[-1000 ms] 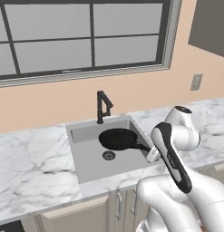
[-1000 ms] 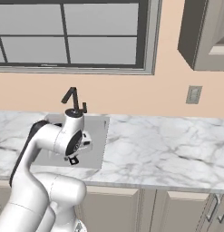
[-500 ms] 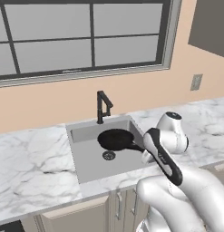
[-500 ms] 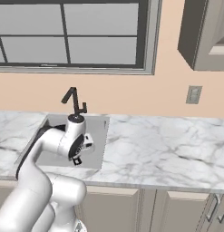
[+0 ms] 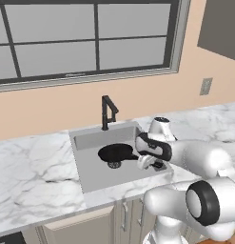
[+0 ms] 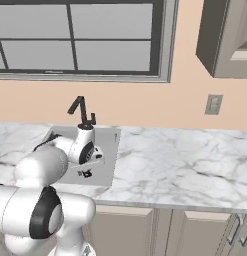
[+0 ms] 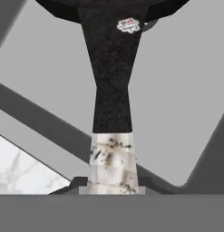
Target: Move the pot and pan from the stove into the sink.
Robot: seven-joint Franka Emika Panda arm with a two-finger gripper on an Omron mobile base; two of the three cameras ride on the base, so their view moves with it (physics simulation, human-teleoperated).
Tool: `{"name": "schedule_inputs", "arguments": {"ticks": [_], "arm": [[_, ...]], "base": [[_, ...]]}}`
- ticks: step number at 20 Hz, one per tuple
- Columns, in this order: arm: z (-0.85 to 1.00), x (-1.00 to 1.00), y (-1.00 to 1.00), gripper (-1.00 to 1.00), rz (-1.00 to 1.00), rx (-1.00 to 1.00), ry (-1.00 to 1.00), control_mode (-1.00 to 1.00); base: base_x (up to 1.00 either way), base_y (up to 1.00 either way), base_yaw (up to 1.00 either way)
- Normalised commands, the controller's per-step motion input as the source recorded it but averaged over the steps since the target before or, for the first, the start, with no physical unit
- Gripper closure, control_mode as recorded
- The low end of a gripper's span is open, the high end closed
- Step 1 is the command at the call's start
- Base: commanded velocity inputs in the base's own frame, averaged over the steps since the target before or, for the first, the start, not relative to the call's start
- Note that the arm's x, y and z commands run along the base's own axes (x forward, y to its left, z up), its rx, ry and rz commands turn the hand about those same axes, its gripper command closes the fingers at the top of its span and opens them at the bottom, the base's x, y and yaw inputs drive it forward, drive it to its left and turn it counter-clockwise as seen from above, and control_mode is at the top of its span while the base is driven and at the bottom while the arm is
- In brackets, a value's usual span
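Black, the pan [image 5: 116,153] lies in the grey sink [image 5: 90,169] just behind the drain, its handle [image 7: 112,86] running right into the gripper [image 5: 148,161], whose jaws seem pinched on the handle's end

A kitchen: marble countertop [image 5: 33,167], sink [image 5: 90,162], cabinets [image 6: 195,230].

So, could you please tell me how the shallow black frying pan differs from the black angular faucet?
The shallow black frying pan lies low inside the grey sink basin; the black angular faucet stands upright on its back rim. The pan is round and wide, the faucet thin and bent. Both are black.
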Motion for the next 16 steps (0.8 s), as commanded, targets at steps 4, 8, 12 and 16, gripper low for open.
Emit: {"name": "schedule_inputs", "arguments": {"ticks": [4,8,12,16], "arm": [[-0.34,0.74,0.09,1.0,0.01,-0.02,0.04,-1.0],[-0.36,0.67,0.0,1.0,0.0,-0.01,0.0,-1.0],[-0.55,0.39,0.0,1.0,0.01,-0.04,0.0,-1.0],[-0.24,0.09,0.0,1.0,0.0,-0.02,-0.02,-1.0]], "base": [[0.0,0.0,0.0],[0.0,0.0,0.0],[0.0,0.0,0.0],[0.0,0.0,0.0]]}}
